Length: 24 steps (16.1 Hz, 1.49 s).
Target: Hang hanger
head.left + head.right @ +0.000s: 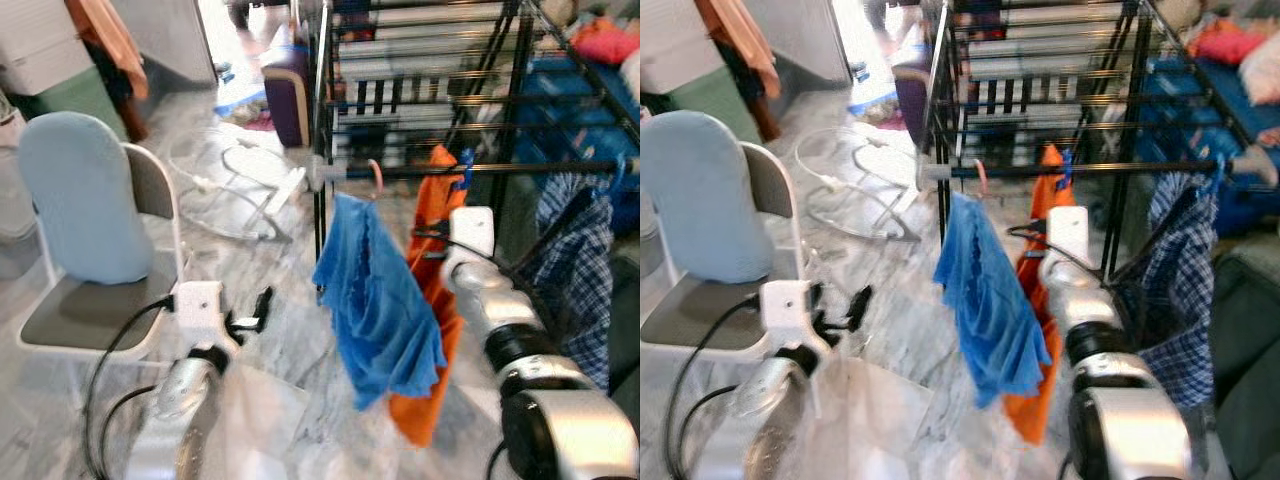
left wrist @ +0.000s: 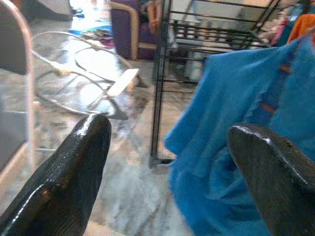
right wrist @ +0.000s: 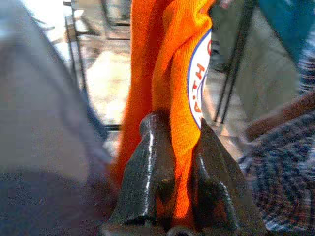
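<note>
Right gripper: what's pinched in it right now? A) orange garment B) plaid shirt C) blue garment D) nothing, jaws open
A: in the right wrist view the right gripper has its jaws closed on a fold of the orange garment, which hangs on the rack rail beside the blue garment.

Your right gripper [image 3: 174,142] reaches forward, fingers pinched tight with orange fabric between them. Your left gripper [image 2: 167,172] hangs lower, fingers spread wide, holding nothing.
</note>
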Tool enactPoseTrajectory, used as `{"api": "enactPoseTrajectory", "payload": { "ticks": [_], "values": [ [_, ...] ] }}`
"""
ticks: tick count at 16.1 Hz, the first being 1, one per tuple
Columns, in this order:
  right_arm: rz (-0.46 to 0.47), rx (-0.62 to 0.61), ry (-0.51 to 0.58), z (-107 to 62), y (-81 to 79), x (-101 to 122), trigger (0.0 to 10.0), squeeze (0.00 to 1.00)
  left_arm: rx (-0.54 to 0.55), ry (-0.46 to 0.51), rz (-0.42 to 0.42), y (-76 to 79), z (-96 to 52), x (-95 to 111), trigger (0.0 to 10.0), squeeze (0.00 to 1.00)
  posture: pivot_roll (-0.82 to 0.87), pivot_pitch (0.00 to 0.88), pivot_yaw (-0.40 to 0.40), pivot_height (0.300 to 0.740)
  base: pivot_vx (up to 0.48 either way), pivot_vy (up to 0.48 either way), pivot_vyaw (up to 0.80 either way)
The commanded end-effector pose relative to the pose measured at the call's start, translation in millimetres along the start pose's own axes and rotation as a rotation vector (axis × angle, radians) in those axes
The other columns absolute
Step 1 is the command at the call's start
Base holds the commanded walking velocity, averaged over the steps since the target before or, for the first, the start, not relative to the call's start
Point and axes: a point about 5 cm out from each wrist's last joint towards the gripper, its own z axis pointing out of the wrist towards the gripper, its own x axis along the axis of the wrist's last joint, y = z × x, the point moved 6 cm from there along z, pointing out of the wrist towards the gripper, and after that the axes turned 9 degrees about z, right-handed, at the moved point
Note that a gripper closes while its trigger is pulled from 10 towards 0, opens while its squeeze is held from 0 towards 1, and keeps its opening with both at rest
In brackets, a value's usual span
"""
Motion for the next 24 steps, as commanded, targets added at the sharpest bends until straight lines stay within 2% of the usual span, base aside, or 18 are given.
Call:
{"api": "enactPoseTrajectory", "payload": {
  "ticks": [1,10,13,16,17,19,24],
  "values": [
    [-0.005,-0.004,0.065,-0.2,-0.3,22.1,10.0,0.00,-0.011,0.001,-0.005,1.7,0.6,0.9,10.0,0.00,-0.10,0.006,0.095,0.740,0.000,0.000,0.00],
    [0.008,-0.040,0.079,1.8,12.4,33.7,10.0,0.00,-0.036,0.000,-0.013,4.8,0.6,1.8,10.0,0.00,-0.10,0.007,0.099,0.740,0.000,0.000,0.00],
    [0.010,-0.022,0.083,2.2,11.4,37.4,10.0,0.00,-0.044,0.005,-0.004,4.7,0.1,2.9,10.0,0.00,-0.09,0.008,0.100,0.740,0.000,0.000,0.00],
    [-0.002,0.019,0.092,1.9,3.5,39.0,10.0,0.00,-0.061,0.019,0.000,7.0,-0.7,5.9,10.0,0.00,-0.09,0.010,0.103,0.740,0.269,0.000,0.00],
    [-0.023,0.054,0.106,1.1,-3.8,40.7,10.0,0.00,-0.063,0.018,0.002,6.6,-1.5,5.9,10.0,0.00,-0.09,0.011,0.105,0.740,0.274,0.000,0.00],
    [-0.068,0.071,0.131,0.1,-7.7,43.5,10.0,0.00,-0.062,0.019,0.003,6.5,-1.8,5.9,10.0,0.00,-0.09,0.011,0.105,0.740,0.272,0.000,0.00],
    [-0.074,0.091,0.130,-0.2,-10.6,41.7,10.0,0.00,-0.066,0.015,0.001,7.7,-2.8,4.5,10.0,0.00,-0.09,0.017,0.104,0.740,0.274,0.000,0.00]
  ]
}}
